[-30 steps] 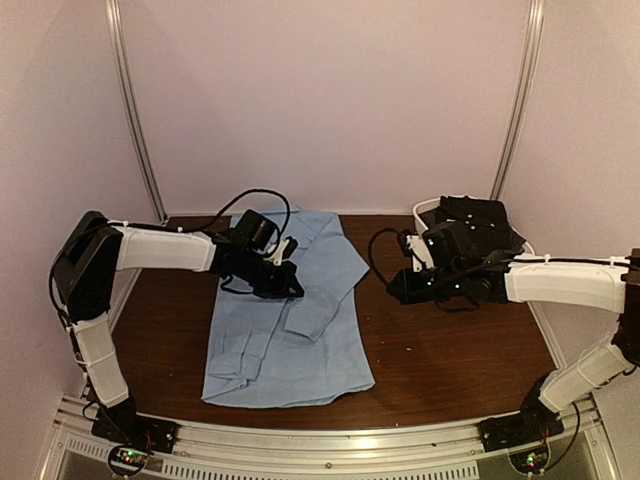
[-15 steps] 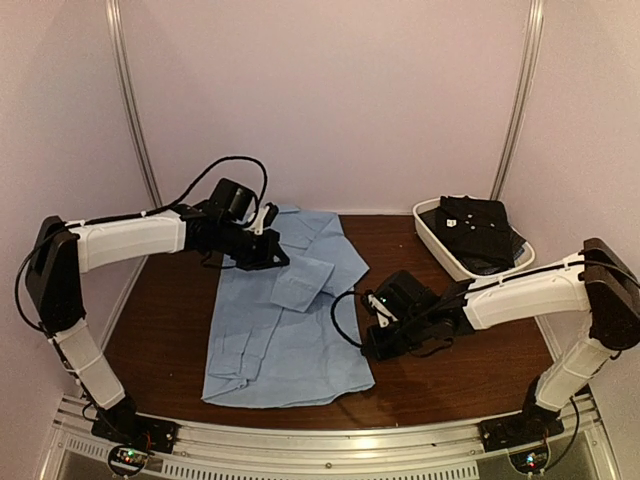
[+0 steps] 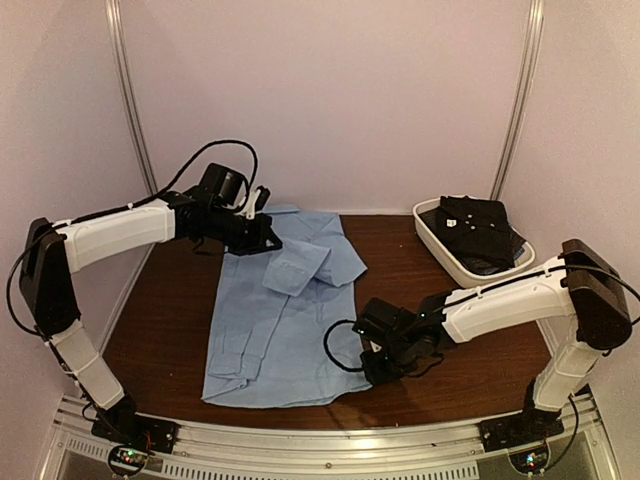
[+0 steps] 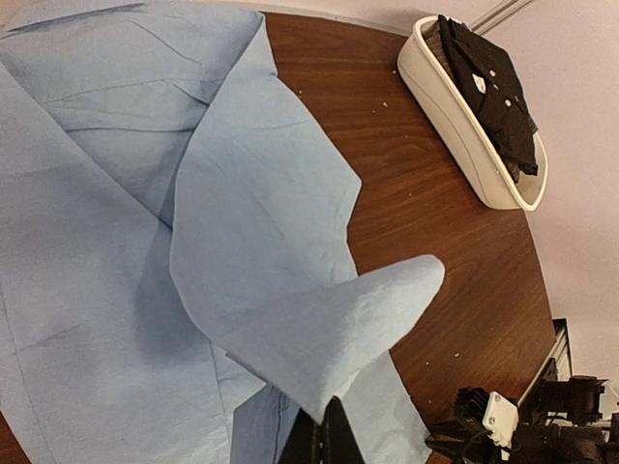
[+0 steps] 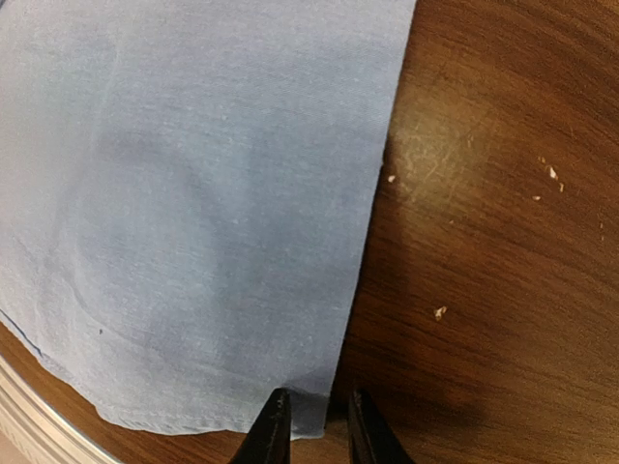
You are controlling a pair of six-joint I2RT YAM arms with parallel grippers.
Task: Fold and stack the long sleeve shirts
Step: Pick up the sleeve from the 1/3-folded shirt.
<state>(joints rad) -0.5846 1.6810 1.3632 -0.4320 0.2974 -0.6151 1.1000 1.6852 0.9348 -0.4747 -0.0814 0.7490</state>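
Shirt (image 3: 280,330) lies central on table (image 3: 450,370) — tub (image 3: 428,228), garment (image 3: 478,230) inside, back right.

Soft, matt woven cloth, lightly creased, in the light blue shirt (image 3: 285,320). Smooth dark wood grain with a dull sheen across the tabletop (image 3: 460,365). Smooth, faintly glossy plastic in the white tub (image 3: 437,247) at the far right corner; matt cloth in its black buttoned shirt (image 3: 478,228). Brushed metal along the near-edge rail (image 3: 330,445).

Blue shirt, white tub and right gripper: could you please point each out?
blue shirt (image 3: 270,330), top view, middle of its body.
white tub (image 3: 447,256), top view, near wall.
right gripper (image 5: 317,398), right wrist view, between its fingertips.
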